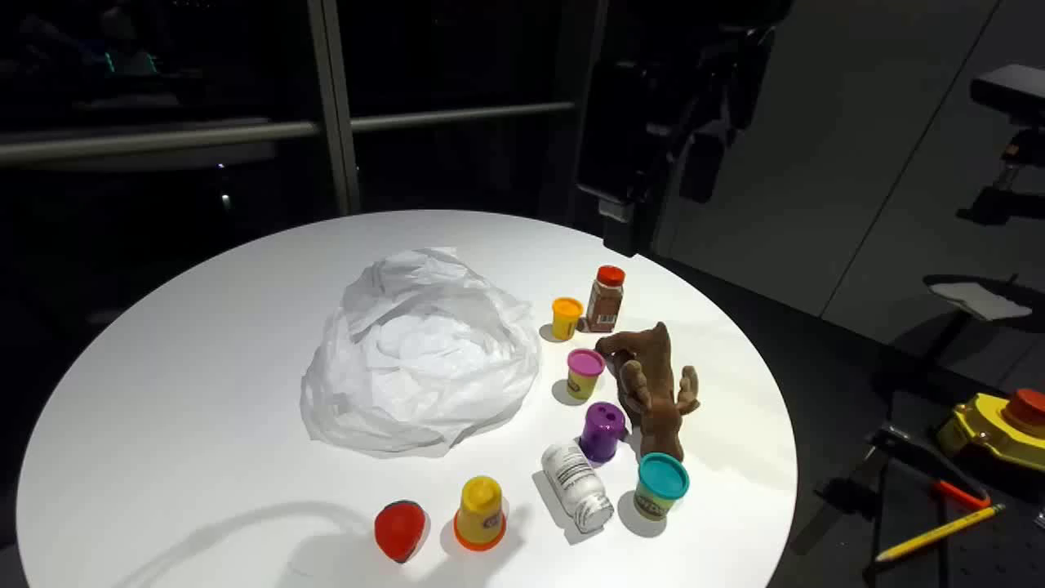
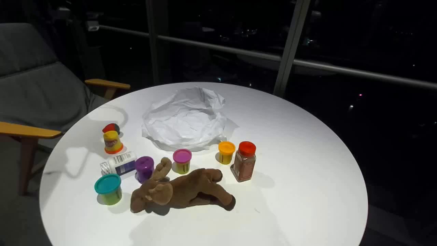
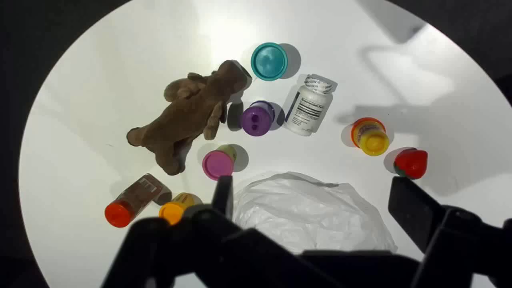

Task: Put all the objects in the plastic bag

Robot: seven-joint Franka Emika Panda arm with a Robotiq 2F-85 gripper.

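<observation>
Dark windows (image 1: 457,57) back the white table (image 1: 163,408). I see the plastic bag (image 1: 424,347) left of centre in an exterior view, plush toy (image 1: 655,359) right; low in the wrist view, fingers (image 3: 412,212) gape wide.

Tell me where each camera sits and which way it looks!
In an exterior view: raised, on the strawberry side, looking across the bag toward windows; dark robot parts show.
In an exterior view: raised, on the moose side, facing bag and windows; no clear robot part.
Wrist view: on the wrist, facing down at the table; open end effector at bottom.
Both exterior views share the bag and windows.
</observation>
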